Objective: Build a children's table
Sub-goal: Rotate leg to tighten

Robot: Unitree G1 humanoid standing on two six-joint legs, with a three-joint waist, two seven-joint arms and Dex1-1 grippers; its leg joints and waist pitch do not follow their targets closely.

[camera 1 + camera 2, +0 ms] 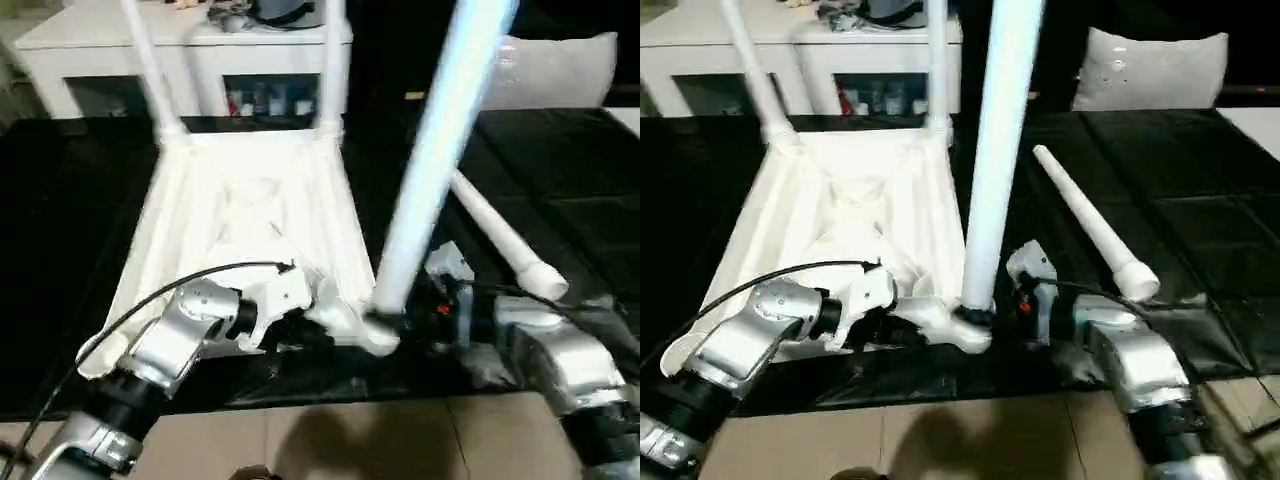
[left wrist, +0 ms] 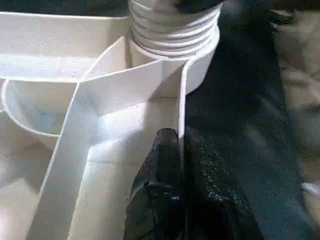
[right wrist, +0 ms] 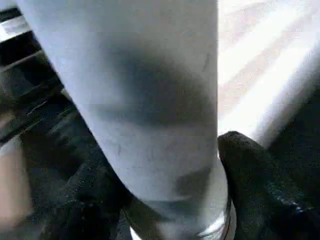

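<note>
- Table top [image 1: 250, 215] lies underside up on the black mat, two far legs already standing in their sockets.
- L gripper [image 2: 177, 145] is pinched tight on the top's near side rib, just by the corner socket. If that thin wall slips out, the top could shift w/ the twisting.
- Third leg [image 1: 995, 150] stands in the near-right socket, thread part showing. Could cross-thread or tip if leaned.
- R gripper [image 1: 985, 318] is closed round the leg's base, fingers either side.
- Fourth leg [image 1: 1090, 225] lies loose on the mat nearby; an arm swing could roll it off.
</note>
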